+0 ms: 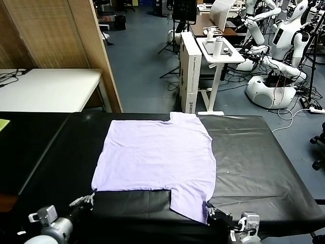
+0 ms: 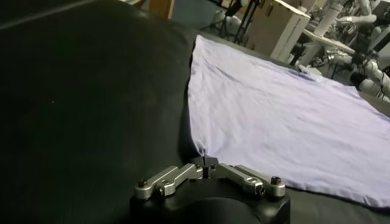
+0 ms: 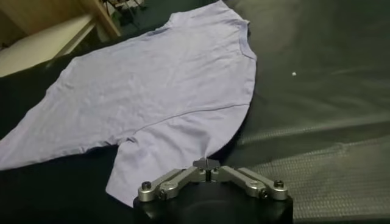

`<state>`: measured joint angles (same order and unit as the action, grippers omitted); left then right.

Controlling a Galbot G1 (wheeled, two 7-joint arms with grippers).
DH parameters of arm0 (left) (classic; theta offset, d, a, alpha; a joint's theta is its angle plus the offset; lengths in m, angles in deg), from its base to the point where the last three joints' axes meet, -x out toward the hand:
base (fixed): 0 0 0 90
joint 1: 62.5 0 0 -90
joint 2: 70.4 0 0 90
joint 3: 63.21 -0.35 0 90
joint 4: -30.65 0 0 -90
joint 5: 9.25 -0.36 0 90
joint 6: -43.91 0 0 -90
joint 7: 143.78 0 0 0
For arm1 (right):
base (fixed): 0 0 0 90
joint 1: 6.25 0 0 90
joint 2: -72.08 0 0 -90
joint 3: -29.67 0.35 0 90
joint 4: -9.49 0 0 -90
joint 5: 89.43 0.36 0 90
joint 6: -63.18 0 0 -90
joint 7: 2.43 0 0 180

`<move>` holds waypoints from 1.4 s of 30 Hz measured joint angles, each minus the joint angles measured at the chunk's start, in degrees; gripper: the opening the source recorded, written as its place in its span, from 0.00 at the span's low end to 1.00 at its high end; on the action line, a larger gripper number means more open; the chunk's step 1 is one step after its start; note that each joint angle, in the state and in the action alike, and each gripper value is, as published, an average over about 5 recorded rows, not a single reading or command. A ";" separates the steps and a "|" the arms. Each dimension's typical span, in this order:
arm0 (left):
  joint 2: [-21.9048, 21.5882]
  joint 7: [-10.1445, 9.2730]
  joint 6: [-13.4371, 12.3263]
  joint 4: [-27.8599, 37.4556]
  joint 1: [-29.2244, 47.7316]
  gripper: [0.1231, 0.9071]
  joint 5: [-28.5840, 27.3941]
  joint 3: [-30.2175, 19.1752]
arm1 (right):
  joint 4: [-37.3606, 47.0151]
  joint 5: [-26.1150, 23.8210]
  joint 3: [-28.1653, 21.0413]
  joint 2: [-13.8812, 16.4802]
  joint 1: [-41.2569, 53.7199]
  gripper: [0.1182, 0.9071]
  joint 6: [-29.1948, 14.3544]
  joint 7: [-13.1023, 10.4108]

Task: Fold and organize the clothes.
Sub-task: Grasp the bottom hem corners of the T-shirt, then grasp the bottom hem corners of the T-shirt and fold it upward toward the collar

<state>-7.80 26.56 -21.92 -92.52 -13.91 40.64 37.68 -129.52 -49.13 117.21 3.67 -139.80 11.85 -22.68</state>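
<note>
The only lettering stands on the tall white box (image 1: 189, 76) upright on the floor beyond the far edge of the black table (image 1: 254, 152). It runs vertically down the box's narrow side near the bottom, too small to read with certainty. Nothing else carries readable text, labels or numbers.

head: high, facing down-forward | 2 wrist cams: low, close | shared: T-shirt (image 1: 157, 157)
</note>
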 joint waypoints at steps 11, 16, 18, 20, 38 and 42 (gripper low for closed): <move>0.21 -1.15 -0.93 -5.92 -7.26 0.03 -1.11 3.08 | -0.58 0.87 0.96 0.68 0.01 0.03 -3.23 3.18; 1.19 -0.91 -1.90 -6.21 -6.89 0.03 -2.08 2.52 | 1.24 4.08 1.42 2.25 3.49 0.03 -6.59 5.57; 1.56 -0.91 -2.04 -6.06 -6.13 0.03 -1.92 2.19 | 2.53 5.58 1.23 3.24 5.46 0.03 -7.53 5.93; 1.85 -0.98 -2.01 -5.80 -5.09 0.03 -1.76 1.88 | 4.12 7.08 0.92 4.32 7.69 0.03 -8.11 5.95; 2.51 -0.81 -3.90 -0.34 7.81 0.03 -4.71 -2.11 | 19.21 11.02 -3.87 8.15 27.99 0.03 -8.86 4.59; 2.56 -0.89 -3.94 1.17 10.31 0.03 -6.36 -3.67 | 21.74 11.00 -5.34 7.94 30.95 0.03 -8.84 4.43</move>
<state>-5.24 25.67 -25.86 -91.34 -3.60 34.28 34.02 -107.78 -38.14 111.87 11.61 -108.86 3.01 -18.25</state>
